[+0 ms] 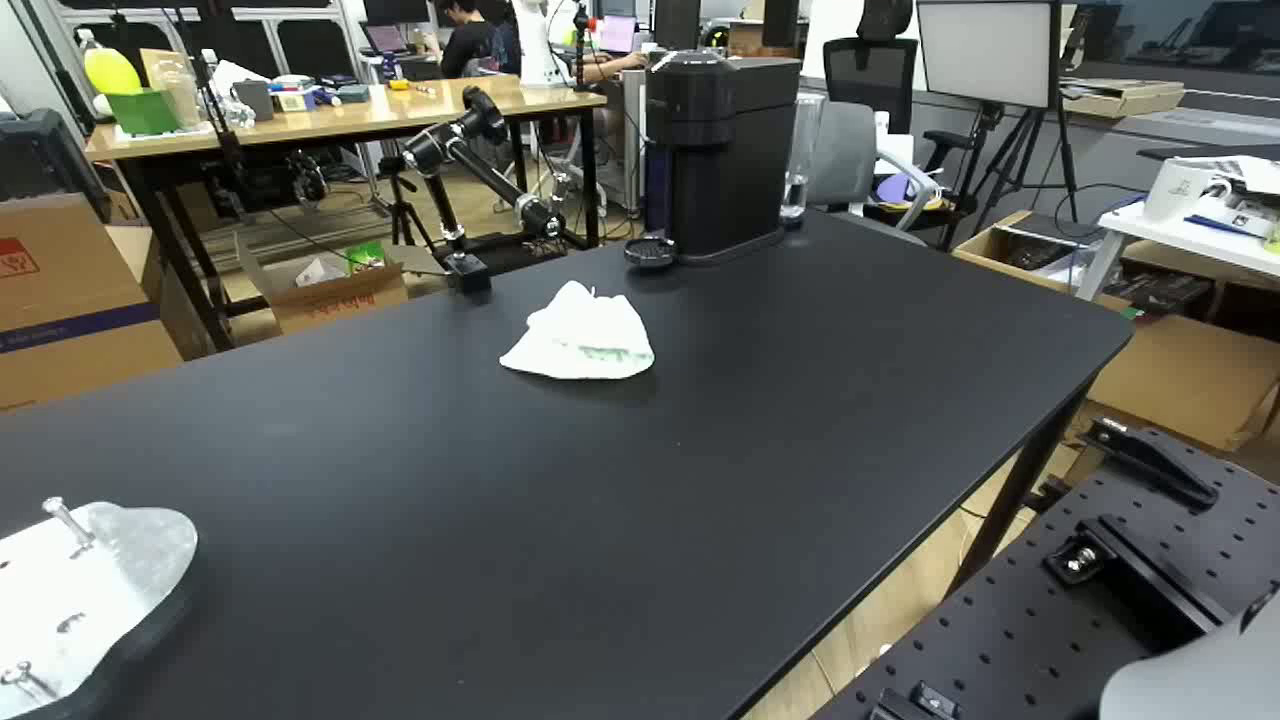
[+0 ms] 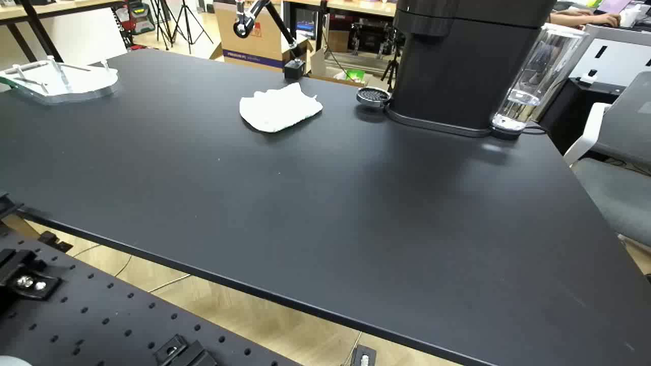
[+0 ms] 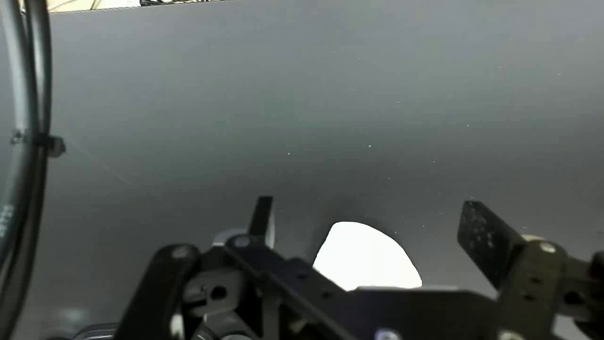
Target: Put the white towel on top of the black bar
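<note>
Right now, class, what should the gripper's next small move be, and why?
Probably a small shift of the open gripper toward the white towel on the black table, before lowering. In the wrist view, the towel shows between the spread fingers but lies lower in the picture than their tips, partly hidden by the gripper.

In an exterior view, the purple band (image 2: 253, 59) on a cardboard box (image 2: 263, 44) at the far side carries no readable lettering. The red mark (image 2: 256, 30) above it is too small to read. Red characters (image 1: 347, 304) on a low open carton (image 1: 300, 308) at far left and pale print (image 3: 6, 220) on a cable (image 3: 21, 85) in the wrist view are illegible.
</note>
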Motion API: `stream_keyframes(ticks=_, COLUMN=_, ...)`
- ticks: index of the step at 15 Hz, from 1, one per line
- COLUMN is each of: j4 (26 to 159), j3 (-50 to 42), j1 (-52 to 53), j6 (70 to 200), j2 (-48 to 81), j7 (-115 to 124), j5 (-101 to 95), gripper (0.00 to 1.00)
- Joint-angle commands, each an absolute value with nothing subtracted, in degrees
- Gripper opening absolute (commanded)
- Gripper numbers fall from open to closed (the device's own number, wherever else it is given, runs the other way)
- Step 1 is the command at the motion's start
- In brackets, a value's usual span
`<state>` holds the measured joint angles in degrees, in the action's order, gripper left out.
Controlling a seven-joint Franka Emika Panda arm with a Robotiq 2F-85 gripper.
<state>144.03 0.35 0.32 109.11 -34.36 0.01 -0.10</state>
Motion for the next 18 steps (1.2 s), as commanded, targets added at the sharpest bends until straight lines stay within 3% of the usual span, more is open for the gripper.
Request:
stream_keyframes(ticks=1, j4=143.92, j3=0.35, j1=0.34, j6=108.98, j2=-34.32, j7=0.03, j5=-0.10, gripper=1.00)
stream_keyframes(ticks=11, j4=143.92, j3=0.35, j1=0.34, j6=108.99, j2=-34.32, j7=0.01, j5=-0.10, gripper=1.00)
stream_keyframes(ticks=18, j4=146.76, j3=-0.78, j1=-2.40, j6=133.08, j2=-24.34, j7=-0.15, j5=-2.35, gripper=1.00)
